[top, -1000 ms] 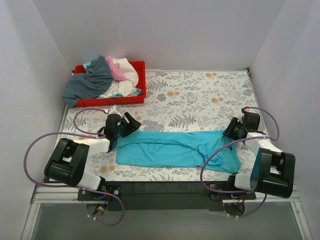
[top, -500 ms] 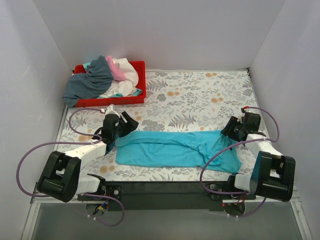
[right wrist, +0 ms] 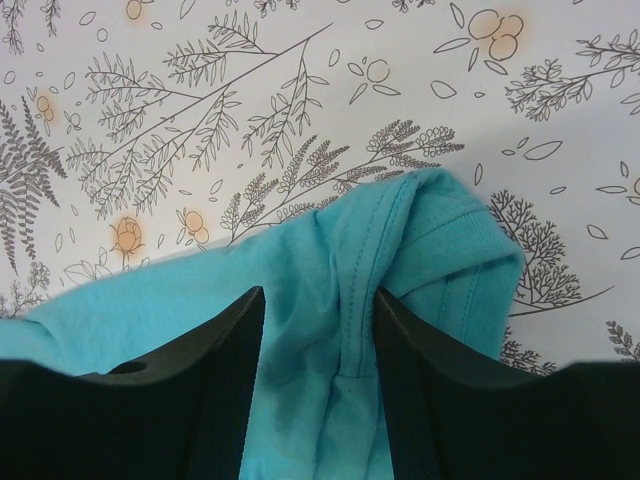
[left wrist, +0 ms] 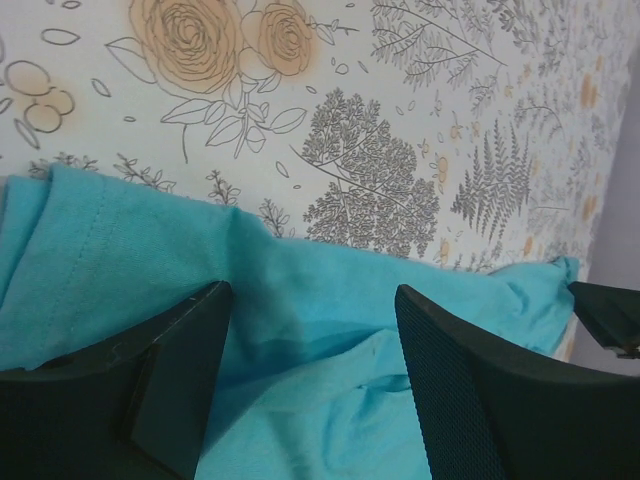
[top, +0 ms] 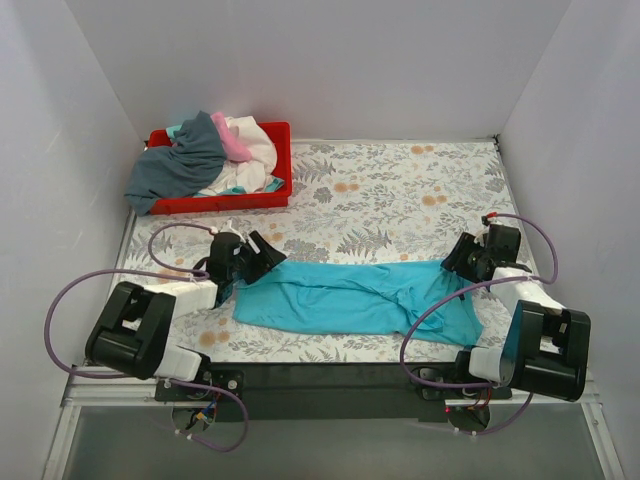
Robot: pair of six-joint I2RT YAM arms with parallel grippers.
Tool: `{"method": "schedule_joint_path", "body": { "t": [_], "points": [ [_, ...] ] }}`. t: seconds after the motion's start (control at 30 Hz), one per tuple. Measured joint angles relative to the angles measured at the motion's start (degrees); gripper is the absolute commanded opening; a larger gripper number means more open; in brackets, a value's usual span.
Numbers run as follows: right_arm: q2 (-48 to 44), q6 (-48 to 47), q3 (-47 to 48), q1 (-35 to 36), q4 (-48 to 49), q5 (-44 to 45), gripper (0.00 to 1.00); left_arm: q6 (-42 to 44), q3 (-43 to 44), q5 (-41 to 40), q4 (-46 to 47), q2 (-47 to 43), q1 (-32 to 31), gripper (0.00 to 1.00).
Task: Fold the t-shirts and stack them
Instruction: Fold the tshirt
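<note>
Turquoise t-shirt (top: 350, 297) lies stretched across the near table (top: 400, 190), left gripper (left wrist: 310, 300) spread wide over its left end, right gripper (right wrist: 318, 300) straddling a cloth ridge at the right end (pinched or loose, can't tell), likely staging a two-handed fold.

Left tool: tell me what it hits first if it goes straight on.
The turquoise t-shirt. The left tool stands open at its edge, with cloth filling the gap ahead; the floral tabletop lies beyond, though depth is hard to judge.
</note>
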Motion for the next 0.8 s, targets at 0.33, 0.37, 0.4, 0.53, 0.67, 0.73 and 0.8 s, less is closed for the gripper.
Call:
{"method": "schedule_joint_path", "body": {
  "t": [0.33,0.37,0.4,0.53,0.67,0.73,0.8],
  "points": [
    [4.0,0.5,0.6,0.0,2.7,-2.1,0.39,-1.4,1.1,8.4,6.7,5.8,7.1,0.63],
    [4.7,0.6,0.9,0.0,3.1,-2.4,0.38,-1.2,1.7,8.8,6.8,6.5,7.8,0.63],
    [5.3,0.7,1.3,0.0,3.3,-2.7,0.38,-1.1,2.2,9.0,6.9,7.1,8.3,0.63],
    [9.0,1.5,4.0,0.0,4.8,-3.7,0.38,-0.3,4.6,9.6,7.7,10.0,10.3,0.63],
    [12.2,1.8,6.9,0.2,6.1,-4.1,0.40,0.1,6.1,10.5,9.2,12.3,12.0,0.63],
    [12.9,1.9,7.8,0.4,6.7,-4.1,0.40,0.3,6.3,10.6,9.8,12.8,12.4,0.63],
    [13.1,1.9,8.1,0.5,7.3,-4.1,0.34,0.6,6.3,10.6,10.0,12.8,12.6,0.63]
  ]
}}
